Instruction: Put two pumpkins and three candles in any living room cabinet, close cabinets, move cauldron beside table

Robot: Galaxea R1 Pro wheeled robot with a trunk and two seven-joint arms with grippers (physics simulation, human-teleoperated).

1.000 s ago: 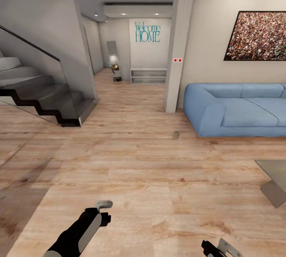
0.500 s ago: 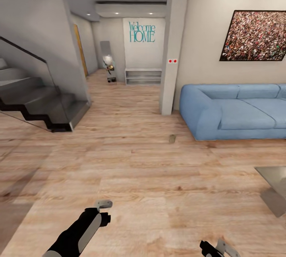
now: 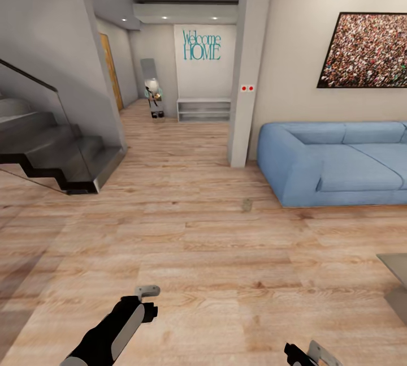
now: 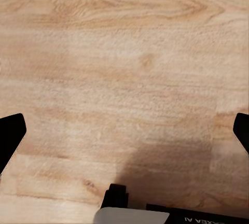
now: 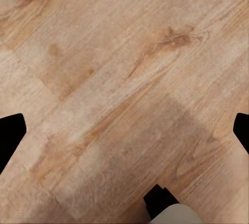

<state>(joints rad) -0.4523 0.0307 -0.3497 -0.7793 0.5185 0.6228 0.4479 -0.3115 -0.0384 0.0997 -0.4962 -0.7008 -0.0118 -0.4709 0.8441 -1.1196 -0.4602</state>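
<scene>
While bare wooden floor point(image 3: 186, 241) is faced by both wrist cameras, each pair of jaws is seen spread wide and empty. One glossy grey table surface point(image 3: 395, 267) is glimpsed by a corner at the far right, near one blue sofa point(image 3: 339, 162). One small object point(image 3: 246, 205), too small to be identified, lies on the floor.

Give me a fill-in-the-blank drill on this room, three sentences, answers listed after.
1. The sofa against the wall is ____ in colour.
2. The teal lettering on the far wall reads "Welcome ____".
3. Both wrist cameras look down on a floor made of ____, and the left gripper and the right gripper each have their jaws spread wide with nothing between them.

Missing words: blue; HOME; wood
</scene>
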